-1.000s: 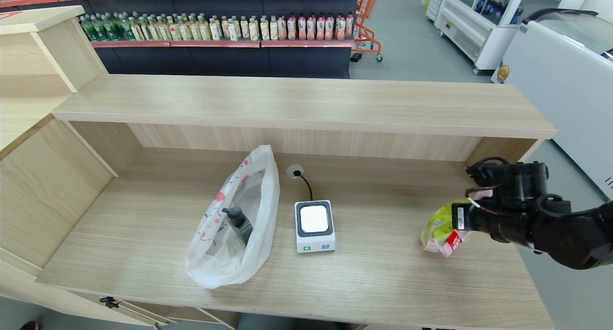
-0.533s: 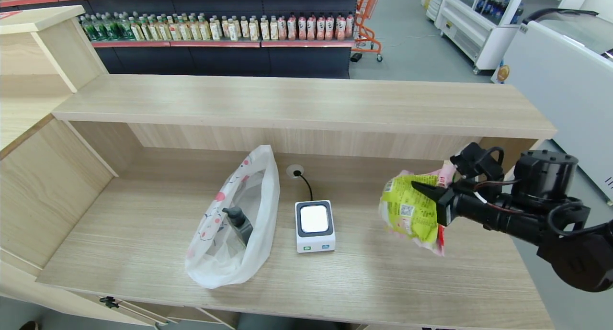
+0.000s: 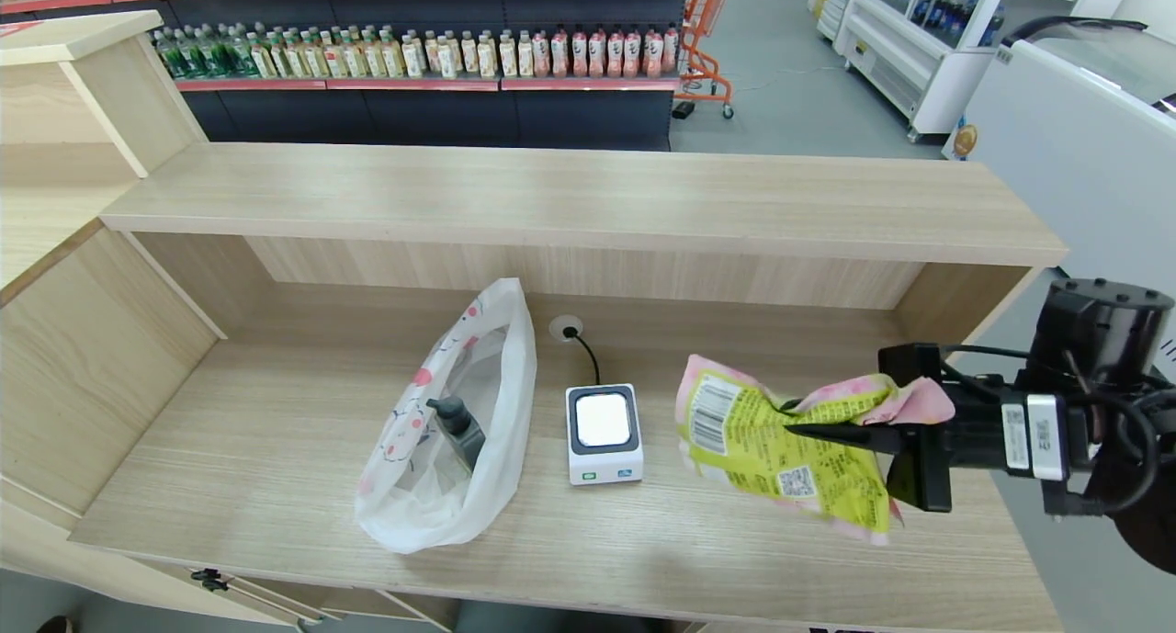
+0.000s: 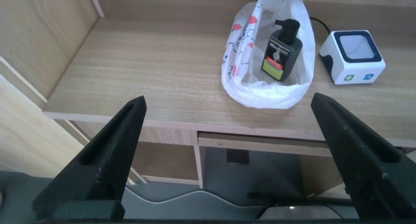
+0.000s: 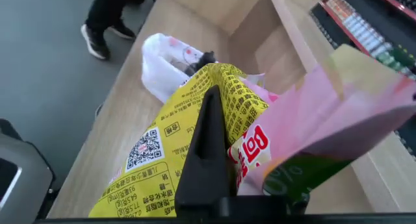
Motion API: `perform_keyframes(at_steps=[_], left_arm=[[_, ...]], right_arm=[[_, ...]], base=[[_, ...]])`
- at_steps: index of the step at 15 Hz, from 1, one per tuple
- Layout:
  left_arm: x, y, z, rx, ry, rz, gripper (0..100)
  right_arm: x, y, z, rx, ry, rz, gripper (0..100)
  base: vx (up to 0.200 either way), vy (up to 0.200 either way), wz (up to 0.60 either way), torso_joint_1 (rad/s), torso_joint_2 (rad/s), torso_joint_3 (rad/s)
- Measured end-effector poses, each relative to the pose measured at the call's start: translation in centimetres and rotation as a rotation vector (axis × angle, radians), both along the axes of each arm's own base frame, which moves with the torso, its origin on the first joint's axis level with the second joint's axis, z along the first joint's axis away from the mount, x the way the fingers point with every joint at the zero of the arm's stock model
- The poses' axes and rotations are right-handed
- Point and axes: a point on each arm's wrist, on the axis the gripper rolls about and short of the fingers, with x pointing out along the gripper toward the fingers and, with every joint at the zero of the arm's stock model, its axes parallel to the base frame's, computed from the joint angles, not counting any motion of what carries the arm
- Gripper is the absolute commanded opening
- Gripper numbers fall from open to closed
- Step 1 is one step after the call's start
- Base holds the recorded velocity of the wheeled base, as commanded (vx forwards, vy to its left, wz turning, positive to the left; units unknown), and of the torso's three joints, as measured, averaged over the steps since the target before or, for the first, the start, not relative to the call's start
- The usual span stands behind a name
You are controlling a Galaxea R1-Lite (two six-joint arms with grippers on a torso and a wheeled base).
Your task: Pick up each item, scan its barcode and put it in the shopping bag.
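Clamped between the right fingers (image 3: 845, 434): the snack packet (image 3: 763, 449), held off the surface (image 3: 276, 449). Stretches lengthwise away from them toward the scanner (image 3: 603, 431), which lies just beyond its free end, with the barcode (image 3: 709, 415) at that far end, facing up. Probably needs turning over above the scanner window. Past the scanner, the shopping bag (image 3: 514, 357). Spread apart and well away, the left fingers (image 4: 110, 159); right arm plainly nearer.

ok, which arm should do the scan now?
Right. The right gripper is shut on the yellow-and-pink plastic snack packet, held beside the white boxy barcode scanner. The left gripper is open, empty, off the near edge of the wooden counter.
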Motion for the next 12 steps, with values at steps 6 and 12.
perform_keyframes(at_steps=[6, 12], left_arm=[[0.0, 0.0, 0.0, 0.0, 0.0, 0.0, 100], [0.0, 0.0, 0.0, 0.0, 0.0, 0.0, 100]], right_arm=[[-2.4, 1.5, -2.5, -0.09, -0.128, 0.205, 0], [-2.4, 2.7, -2.5, -0.088, -0.213, 0.267, 0]], base=[[0.0, 0.0, 0.0, 0.0, 0.0, 0.0], [0.0, 0.0, 0.0, 0.0, 0.0, 0.0]])
